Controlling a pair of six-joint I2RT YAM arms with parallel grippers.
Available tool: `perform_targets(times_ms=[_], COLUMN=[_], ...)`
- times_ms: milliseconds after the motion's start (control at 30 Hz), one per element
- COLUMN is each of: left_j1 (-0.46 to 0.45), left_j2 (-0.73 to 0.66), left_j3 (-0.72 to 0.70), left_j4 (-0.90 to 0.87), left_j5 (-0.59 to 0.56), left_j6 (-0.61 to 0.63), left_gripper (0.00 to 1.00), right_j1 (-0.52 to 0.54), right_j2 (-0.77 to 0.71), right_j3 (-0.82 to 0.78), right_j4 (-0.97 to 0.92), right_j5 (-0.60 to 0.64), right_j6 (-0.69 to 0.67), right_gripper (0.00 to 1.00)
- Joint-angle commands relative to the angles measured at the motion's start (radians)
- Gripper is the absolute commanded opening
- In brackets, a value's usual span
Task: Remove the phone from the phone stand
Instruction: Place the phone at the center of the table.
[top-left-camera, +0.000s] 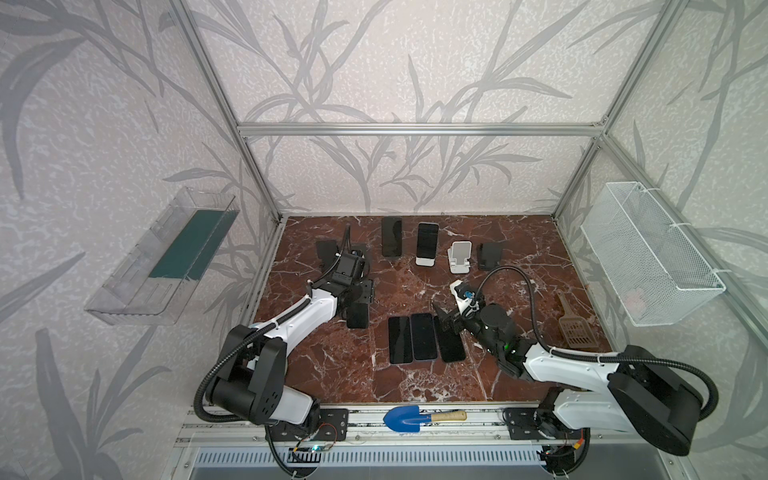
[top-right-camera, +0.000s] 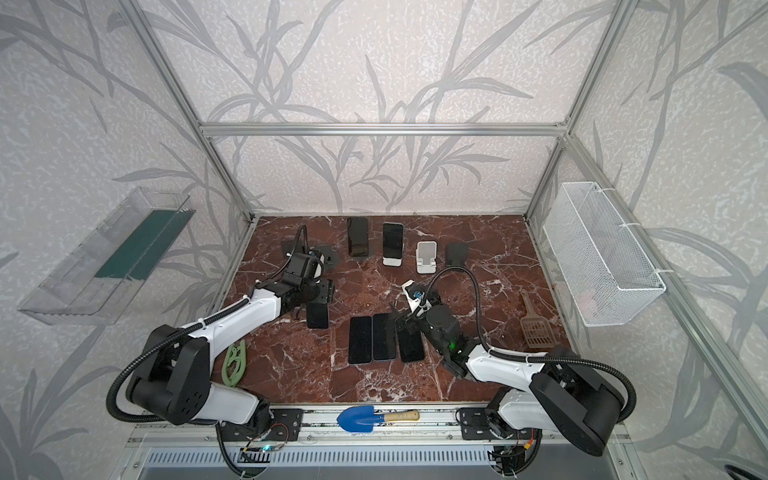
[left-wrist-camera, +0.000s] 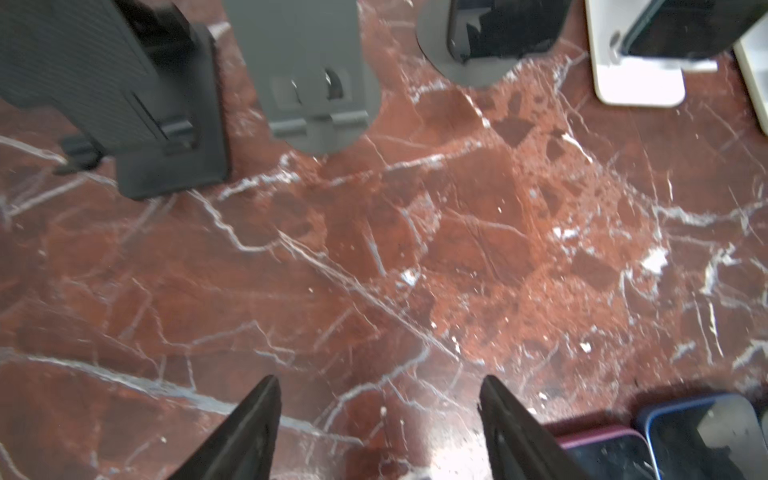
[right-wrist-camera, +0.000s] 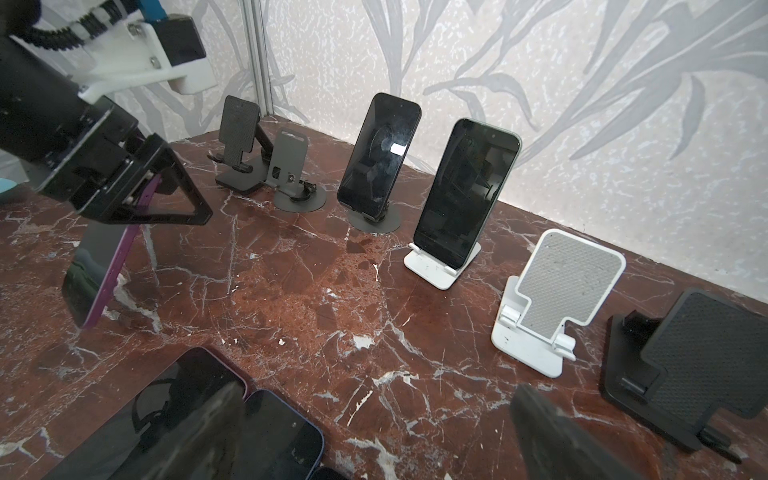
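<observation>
My left gripper (top-left-camera: 360, 296) is shut on a dark phone (right-wrist-camera: 97, 270) with a purple edge. It grips the phone near its upper end, and the phone hangs down to just above the marble table (top-left-camera: 415, 374). Behind it stand an empty black phone stand (right-wrist-camera: 239, 137) and an empty grey round one (right-wrist-camera: 291, 174). Two more phones lean on stands: a black phone (top-left-camera: 391, 236) on a grey stand and another phone (top-left-camera: 427, 242) on a white stand. My right gripper (right-wrist-camera: 374, 399) is open over three phones lying flat (top-left-camera: 424, 338).
An empty white stand (top-left-camera: 459, 257) and an empty black stand (top-left-camera: 489, 255) sit at the back right. A brown scoop (top-left-camera: 573, 328) lies at the right. A blue trowel (top-left-camera: 409, 417) rests on the front rail. A wire basket (top-left-camera: 648, 253) and a clear bin (top-left-camera: 166, 257) hang on the side walls.
</observation>
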Motion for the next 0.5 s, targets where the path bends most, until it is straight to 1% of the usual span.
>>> perform_targets(times_ms=[0, 167, 400, 467], left_j1=[-0.020, -0.042, -0.085, -0.096], left_j2=[-0.040, -0.008, 0.021, 0.022], left_j3=[-0.010, -0.016, -0.050, -0.059], left_j4=[-0.032, -0.109, -0.100, -0.104], left_j5=[0.011, 0.024, 0.024, 0.001], left_j6=[-0.039, -0.086, -0.155, -0.178], left_gripper=[0.52, 0.50, 0.49, 0.48], right_j1=[0.004, 0.004, 0.004, 0.004], right_j2=[0.004, 0.010, 0.007, 0.009], right_j3=[0.003, 0.003, 0.004, 0.003], right_j4=[0.044, 0.047, 0.045, 0.045], right_j5=[0.016, 0.018, 0.021, 0.024], right_j6=[0.009, 0.012, 0.010, 0.009], right_gripper=[0.99, 0.99, 0.99, 0.99])
